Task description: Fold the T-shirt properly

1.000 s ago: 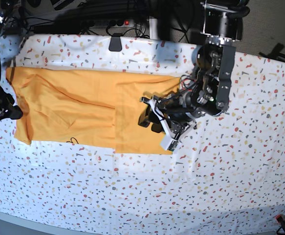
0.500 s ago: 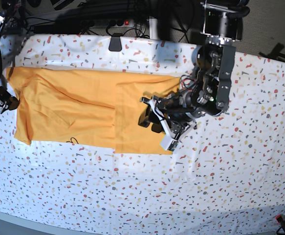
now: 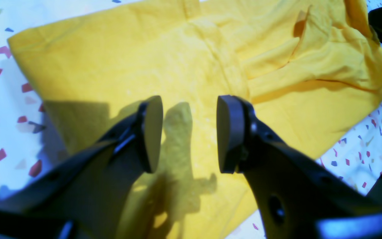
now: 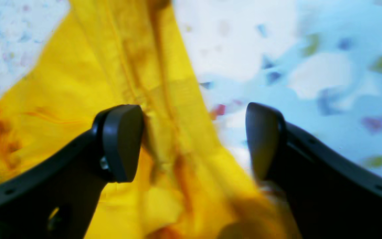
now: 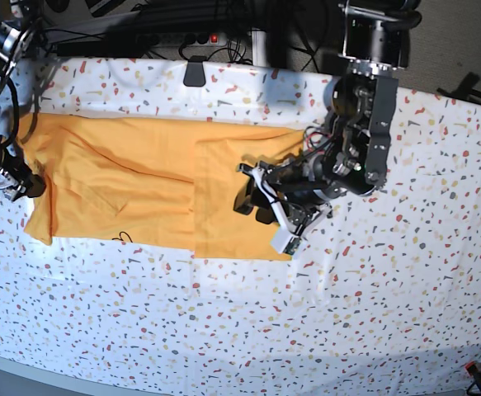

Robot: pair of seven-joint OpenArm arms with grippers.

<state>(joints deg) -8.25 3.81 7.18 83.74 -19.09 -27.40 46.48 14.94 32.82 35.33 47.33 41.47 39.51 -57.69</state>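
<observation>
T-shirt (image 5: 157, 186) lies flat on the speckled table (image 5: 306, 330), long axis running left to right across the base view, in the far-left half of the cloth. Right end already doubled over; a fold edge runs near to far about mid-garment.

Left gripper (image 5: 261, 205) hangs over that folded right end, fingers apart, nothing between them. Wrist view confirms: bare yellow cloth shows in the gap, pads (image 3: 153, 132) clear of it.

Right gripper (image 5: 25, 183) sits at the shirt's left edge, jaws spread wide. Its own camera shows the edge of the garment (image 4: 164, 99) running up between the fingers, one finger (image 4: 121, 141) over cloth, the other over table. Whether either pad touches fabric cannot be told; picture is blurred.

Judgement: the left end is the free one, and the right arm is plainly the nearer to it. The next fold likely carries that end rightward along the long axis, toward the left gripper

Risk: loose creases near the left end may bunch
</observation>
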